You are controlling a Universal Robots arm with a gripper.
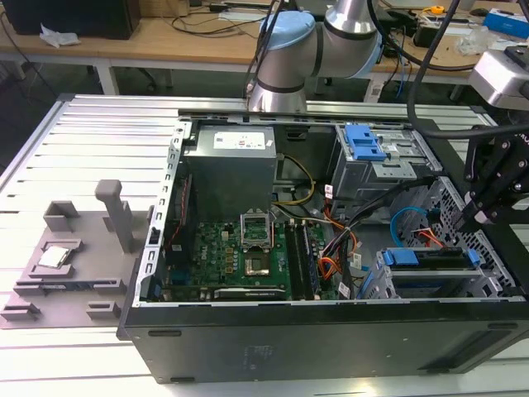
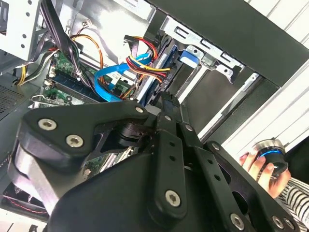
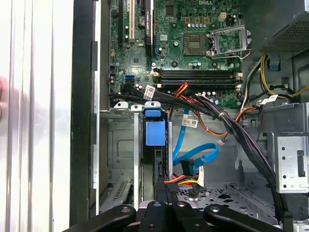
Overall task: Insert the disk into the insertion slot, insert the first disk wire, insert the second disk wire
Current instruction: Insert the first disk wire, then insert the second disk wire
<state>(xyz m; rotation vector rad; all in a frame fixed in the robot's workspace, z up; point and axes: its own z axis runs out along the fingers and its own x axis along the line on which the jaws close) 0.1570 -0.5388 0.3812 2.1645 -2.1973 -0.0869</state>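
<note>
On the exterior view's left, a grey holder (image 1: 78, 248) on the slatted worktop (image 1: 99, 141) carries a small square chip (image 1: 54, 257). Next comes the open computer case (image 1: 331, 351), which holds the power box (image 1: 230, 169), the green main board (image 1: 235, 252) and a tangle of wires (image 1: 343, 236). Further right sits the grey bay (image 1: 364, 142) with its blue latch. Nearer the case's front wall is the silver drive cage (image 1: 483, 285), my insertion slot. The disk (image 1: 430, 258) in its blue frame lies inside it and looks fully home to me. I hang over that cage at the far right: my gripper (image 1: 473, 217) has its fingers (image 2: 169, 121) pressed together, with nothing I can make out between them. In the first wrist view the blue flat cable (image 3: 193, 157) and the red-yellow-black plug (image 3: 186, 181) lie just beside the disk's end; only the plug looks seated to me. I fear snagging that loose blue cable, or pressing a plug in crooked and bending its pins. In the second wrist view a person's hand (image 2: 263, 166) is near the case edge, where a careless swing could strike it.
</note>
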